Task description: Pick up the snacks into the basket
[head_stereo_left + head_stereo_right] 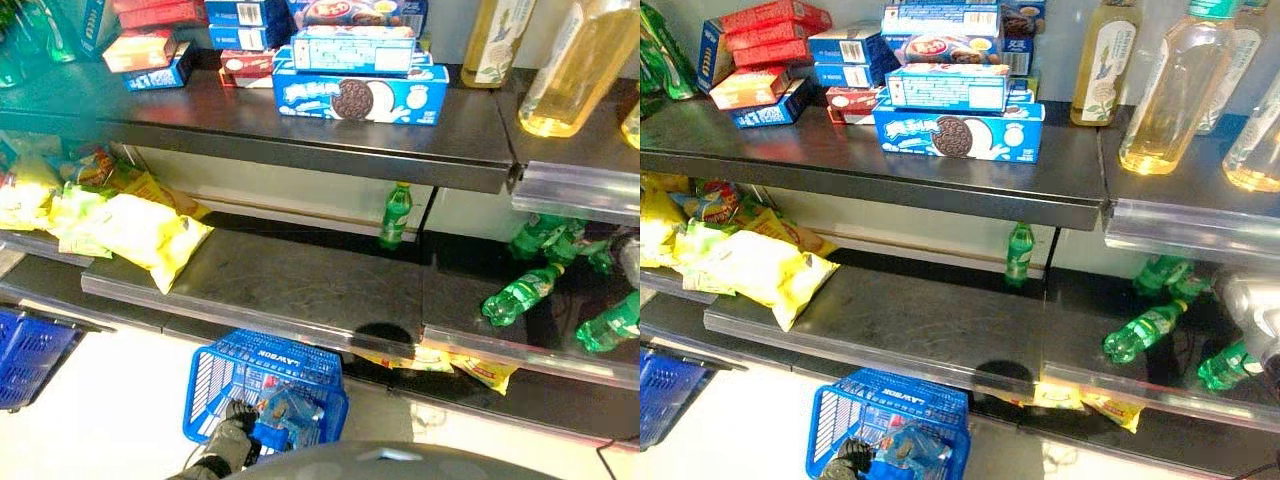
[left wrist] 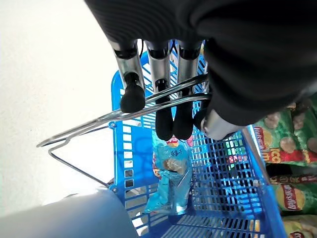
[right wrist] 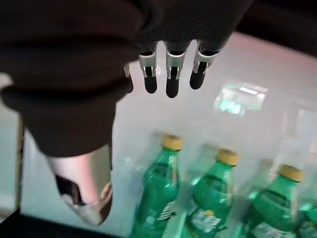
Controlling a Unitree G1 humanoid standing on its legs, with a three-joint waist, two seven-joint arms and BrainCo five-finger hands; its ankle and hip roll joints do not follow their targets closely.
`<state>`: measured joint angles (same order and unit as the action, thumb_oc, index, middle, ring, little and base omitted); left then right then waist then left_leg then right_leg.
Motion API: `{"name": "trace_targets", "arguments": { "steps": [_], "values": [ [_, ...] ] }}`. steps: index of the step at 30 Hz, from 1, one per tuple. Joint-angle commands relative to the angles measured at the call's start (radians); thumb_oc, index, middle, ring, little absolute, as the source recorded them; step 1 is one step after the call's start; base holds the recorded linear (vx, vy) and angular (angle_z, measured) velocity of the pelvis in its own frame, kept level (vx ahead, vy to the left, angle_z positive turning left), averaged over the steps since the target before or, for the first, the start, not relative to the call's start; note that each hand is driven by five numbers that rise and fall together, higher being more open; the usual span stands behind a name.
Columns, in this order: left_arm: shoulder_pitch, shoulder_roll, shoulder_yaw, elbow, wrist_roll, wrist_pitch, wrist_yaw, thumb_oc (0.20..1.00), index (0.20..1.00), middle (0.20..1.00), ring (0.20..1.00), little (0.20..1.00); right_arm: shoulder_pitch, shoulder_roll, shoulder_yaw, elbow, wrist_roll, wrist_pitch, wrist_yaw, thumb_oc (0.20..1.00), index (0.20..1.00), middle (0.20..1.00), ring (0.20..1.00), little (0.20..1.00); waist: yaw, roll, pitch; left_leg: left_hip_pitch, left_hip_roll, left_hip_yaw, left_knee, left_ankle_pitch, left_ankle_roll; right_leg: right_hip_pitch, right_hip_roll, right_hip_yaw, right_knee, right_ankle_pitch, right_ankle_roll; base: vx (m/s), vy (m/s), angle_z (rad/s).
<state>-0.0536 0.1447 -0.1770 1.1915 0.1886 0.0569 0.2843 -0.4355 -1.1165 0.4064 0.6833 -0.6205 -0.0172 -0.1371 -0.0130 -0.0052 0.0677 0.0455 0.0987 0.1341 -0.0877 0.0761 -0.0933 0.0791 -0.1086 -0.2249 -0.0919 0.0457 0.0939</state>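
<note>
A blue plastic basket [image 1: 262, 358] hangs low in front of the shelves, and my left hand [image 1: 232, 428] is shut on its wire handles [image 2: 99, 121], fingers [image 2: 166, 119] curled over them. A light blue snack packet [image 2: 171, 178] lies inside the basket. Yellow snack bags [image 1: 130, 235] are piled at the left of the middle shelf. Blue cookie boxes [image 1: 360, 98] are stacked on the top shelf. My right hand [image 1: 1250, 305] hovers at the right end of the middle shelf, above green bottles; its fingers [image 3: 171, 82] are straight and hold nothing.
Green soda bottles [image 1: 520, 290] lie on the right of the middle shelf, and one [image 1: 396, 215] stands at its back. Bottles of amber drink stand top right. Another blue basket [image 1: 25, 360] sits at lower left. Green snack bags [image 2: 285, 144] fill the bottom shelf beside the basket.
</note>
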Motion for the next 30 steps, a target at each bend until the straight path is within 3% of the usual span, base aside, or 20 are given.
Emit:
{"name": "trace_targets", "arguments": {
  "steps": [1, 2, 14, 30],
  "values": [
    [-0.025, 0.043, -0.070, 0.047, 0.090, 0.004, 0.011, 0.200, 0.200, 0.200, 0.200, 0.200, -0.116, 0.008, 0.026, 0.026, -0.025, 0.009, -0.004, 1.000, 1.000, 1.000, 1.000, 1.000, 0.033, -0.081, 0.030, 0.034, -0.010, 0.035, 0.000, -0.064, -0.010, -0.008, -0.038, 0.009, 0.012, -0.004, 0.074, -0.08, -0.015, 0.01],
    [-0.030, 0.046, -0.086, 0.033, 0.088, 0.000, 0.015, 0.200, 0.200, 0.200, 0.200, 0.200, -0.140, 0.026, 0.049, 0.059, -0.013, 0.015, -0.005, 1.000, 1.000, 1.000, 1.000, 1.000, 0.041, -0.082, 0.059, 0.005, -0.007, 0.030, 0.000, -0.052, -0.012, -0.034, -0.040, 0.005, 0.011, 0.006, 0.076, -0.07, -0.013, 0.03],
    [-0.057, 0.050, -0.114, -0.039, 0.040, -0.021, 0.044, 0.200, 0.200, 0.200, 0.200, 0.200, -0.191, 0.081, 0.026, 0.090, 0.111, 0.029, -0.039, 1.000, 1.000, 1.000, 1.000, 1.000, 0.053, -0.067, 0.160, -0.093, -0.005, 0.001, 0.000, -0.006, -0.013, -0.128, -0.041, -0.005, 0.017, 0.038, 0.073, -0.07, -0.012, 0.06],
    [-0.058, 0.053, -0.127, -0.106, 0.006, -0.042, 0.016, 0.200, 0.200, 0.200, 0.200, 0.200, -0.155, 0.084, 0.081, -0.002, 0.185, -0.028, 0.058, 1.000, 1.000, 1.000, 1.000, 1.000, 0.056, -0.044, 0.204, -0.088, -0.006, -0.015, 0.000, 0.000, -0.011, -0.124, -0.039, -0.012, 0.037, 0.018, 0.063, 0.00, -0.004, 0.01]
  ]
}}
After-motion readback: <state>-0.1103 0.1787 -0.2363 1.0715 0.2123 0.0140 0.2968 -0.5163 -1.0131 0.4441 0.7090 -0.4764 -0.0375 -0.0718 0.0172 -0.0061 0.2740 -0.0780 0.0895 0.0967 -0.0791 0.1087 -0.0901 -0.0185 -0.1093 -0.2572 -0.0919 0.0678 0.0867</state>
